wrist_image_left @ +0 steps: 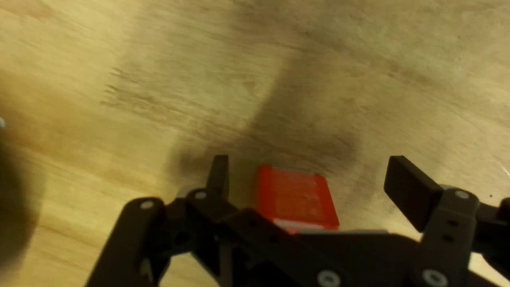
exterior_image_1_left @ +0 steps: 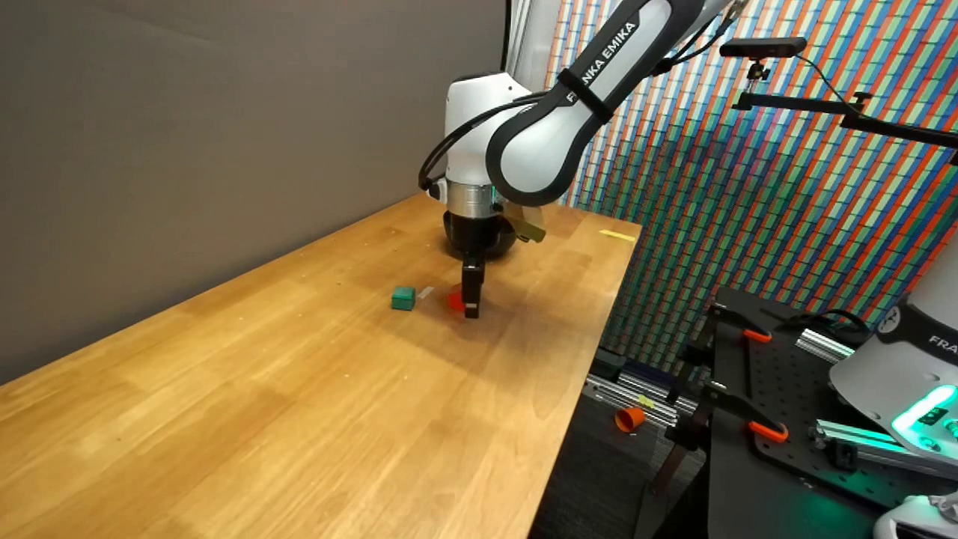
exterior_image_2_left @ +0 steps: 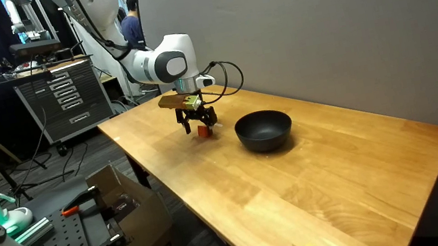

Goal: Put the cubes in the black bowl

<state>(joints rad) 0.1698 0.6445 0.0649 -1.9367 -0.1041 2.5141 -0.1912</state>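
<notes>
One green cube (exterior_image_1_left: 403,298) stands leftmost on the table (exterior_image_1_left: 337,419) in an exterior view; next, the red cube (exterior_image_1_left: 455,301), straddled by the gripper (wrist_image_left: 312,179), its fingers (wrist_image_left: 412,195) spread wide, holding nothing; the black bowl (exterior_image_1_left: 503,242) sits behind the gripper. The red cube should be light, stiff, perhaps slick: best pinched low across opposite side faces.

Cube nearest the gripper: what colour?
Solid red. The cube shows best in the wrist view.

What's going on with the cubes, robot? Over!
Gripper open around red cube, no grip yet. Green cube apart, on table. Both outside black bowl. Nothing seen blocking.
</notes>
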